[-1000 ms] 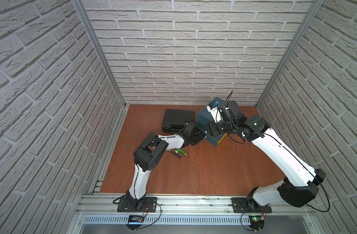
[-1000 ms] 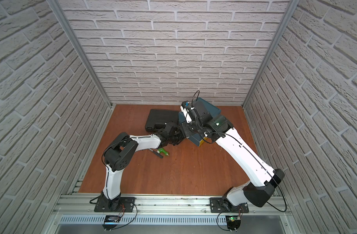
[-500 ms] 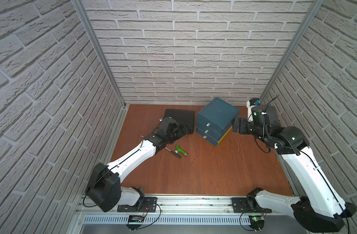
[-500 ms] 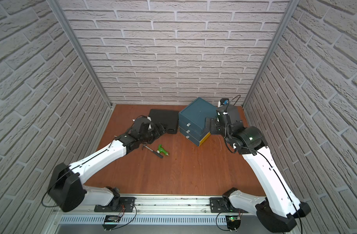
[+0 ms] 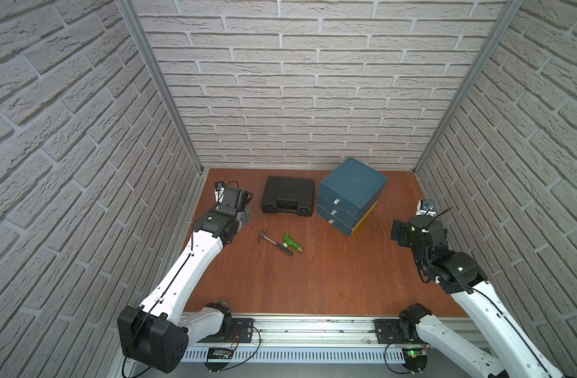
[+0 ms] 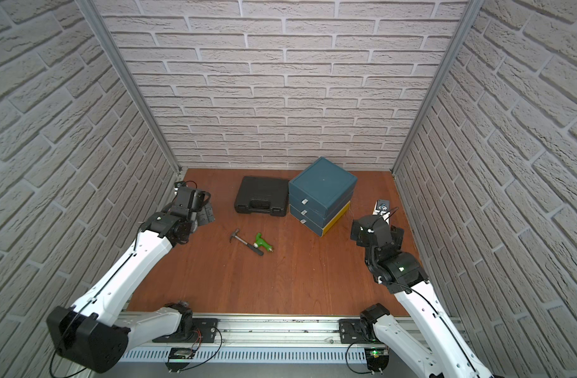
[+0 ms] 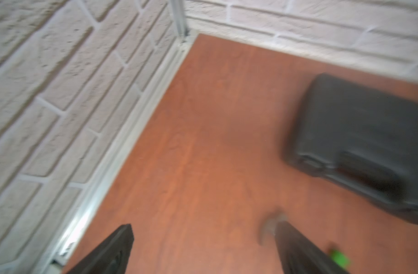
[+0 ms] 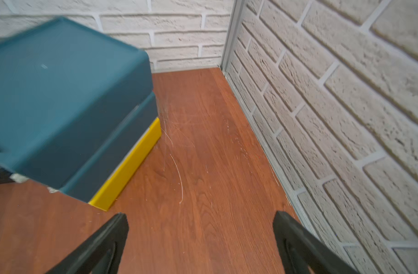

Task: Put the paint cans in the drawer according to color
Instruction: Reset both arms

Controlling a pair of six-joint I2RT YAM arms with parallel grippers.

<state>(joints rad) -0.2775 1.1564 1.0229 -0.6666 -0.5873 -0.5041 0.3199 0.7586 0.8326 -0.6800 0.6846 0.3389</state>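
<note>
On the left, the left gripper (image 7: 204,225) hangs over the bare brown wooden table (image 5: 313,278) near the left wall. Its jaws are spread wide apart and there is nothing between them.

Next comes a flat black plastic case (image 5: 287,193) with its lid closed. It lies near the back wall. In front of it lies a small hammer with a gray metal head and a black handle (image 5: 275,242). A green toy drill (image 5: 292,243) sits right by the end of the hammer's handle, and I cannot tell if the two touch.

To the right of the case stands a dark blue plastic box of three drawers (image 5: 352,189), with a yellow strip along its bottom. It is turned a bit – one corner points at the front. All three drawers are pushed in. The paint cans do not show in any view, so I cannot tell where they are.

On the right, the right gripper (image 8: 200,214) hangs over the table between the box and the right wall. Its jaws are wide apart too, with nothing in them.
</note>
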